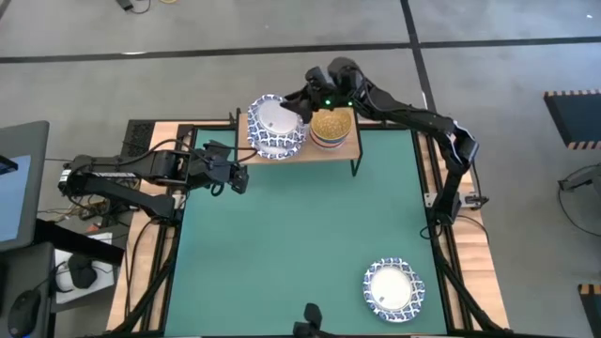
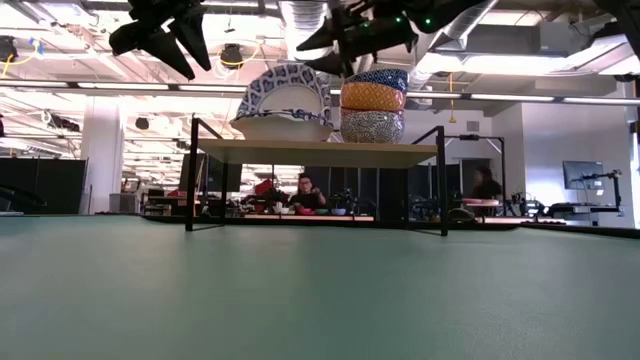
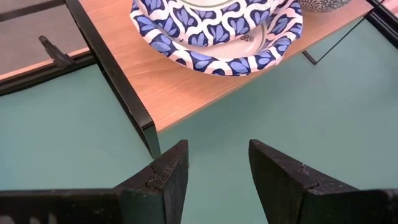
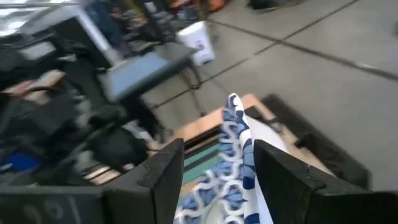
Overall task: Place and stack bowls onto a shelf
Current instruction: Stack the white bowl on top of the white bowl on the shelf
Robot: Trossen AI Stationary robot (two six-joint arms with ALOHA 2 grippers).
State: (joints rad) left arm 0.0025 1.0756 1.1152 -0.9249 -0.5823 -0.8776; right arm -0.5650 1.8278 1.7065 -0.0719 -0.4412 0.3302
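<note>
The shelf stands at the table's far edge. At its left end lies a stack of white bowls with blue lattice rims. The top bowl is tilted, its inside facing the near side and its lower edge in the stack. My right gripper is over the shelf's far side and half open around this bowl's rim. Several small bowls stand stacked at the shelf's right. My left gripper hovers open and empty off the shelf's near left corner. Another lattice bowl lies at the table's near right. My right gripper has the tilted bowl's raised rim between its two fingers, one finger inside the bowl and one outside. The fingers come from the right, slanting down. The bowl's lower edge rests in the stack beneath, and its other edge is raised.
The shelf's thin black legs stand on the green table. The table's wooden border and cables lie behind the left arm. People sit in the room beyond the table.
</note>
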